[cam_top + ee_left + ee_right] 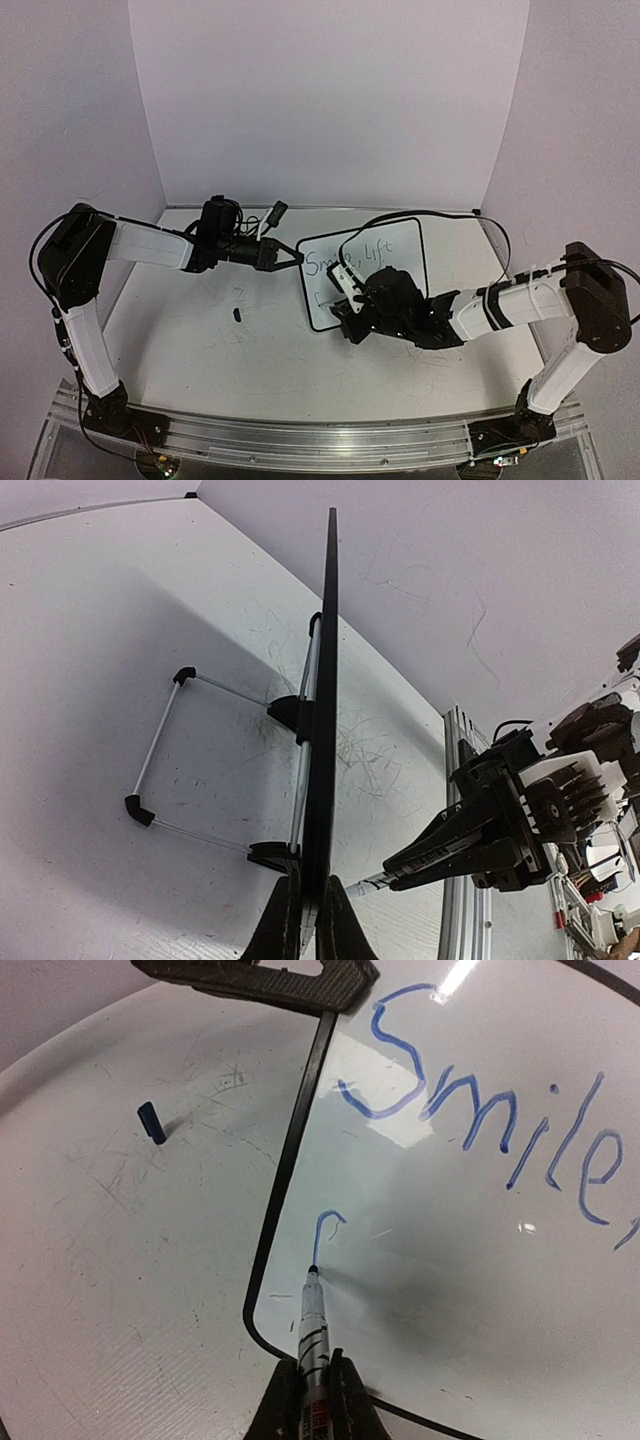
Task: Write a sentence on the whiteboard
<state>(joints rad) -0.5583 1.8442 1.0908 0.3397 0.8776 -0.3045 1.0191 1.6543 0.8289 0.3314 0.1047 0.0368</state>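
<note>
A marker [314, 1325] is clamped tight in the right gripper [312, 1388]. Its tip touches the whiteboard [450, 1260] near the lower left corner, at the foot of a short hooked blue stroke. Only part of the sentence [480, 1100] is written: "Smile," runs across the board's upper part, above the marker tip. The overhead view shows "Lift" after it, and the hooked stroke starts a second line below. The left gripper [306, 908] pinches the upper left edge of the whiteboard, its jaws narrow on the black frame. The board stands propped on a wire stand [160, 730] behind it. A small blue cap [152, 1123] lies to the left of the whiteboard, apart from it. Under the board is a white tabletop [120, 1290] covered in faint grey scuffs. Plain pale walls [330, 100] rise behind the board and on both sides, and an aluminium rail [320, 438] runs in front of it.
</note>
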